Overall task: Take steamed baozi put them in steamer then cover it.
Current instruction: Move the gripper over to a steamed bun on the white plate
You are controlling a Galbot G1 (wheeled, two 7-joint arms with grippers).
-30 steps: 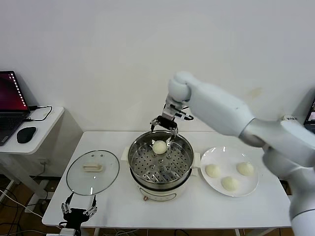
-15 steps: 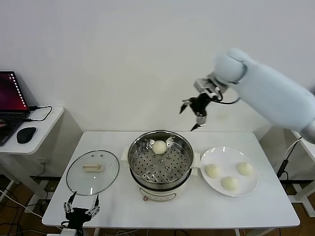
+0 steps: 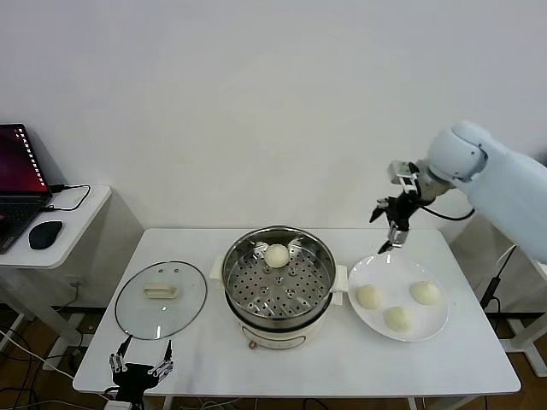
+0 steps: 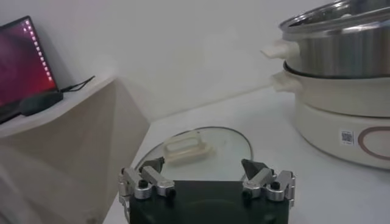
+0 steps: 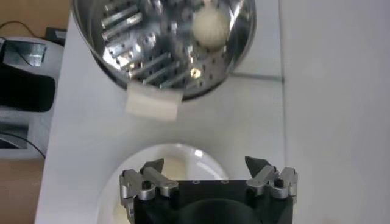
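White wall behind, white table (image 3: pixel 479 363) up front, plus a side desk with a laptop (image 3: pixel 19 175) and mouse (image 3: pixel 45 233) off to the left. The steamer (image 3: pixel 279 286) sits mid-table with one bun (image 3: pixel 276 254) on its tray, toward the back. Three more buns (image 3: pixel 397 304) lie on the plate (image 3: pixel 434 331) just right of it. The lid (image 3: pixel 161 298) lies flat on the table to the left. Right gripper (image 3: pixel 391 228) hangs above the plate's far edge, claw wide, holding nothing. Left gripper (image 3: pixel 139 369) is parked low by the table's front edge near the lid, spread wide too, apparently empty.
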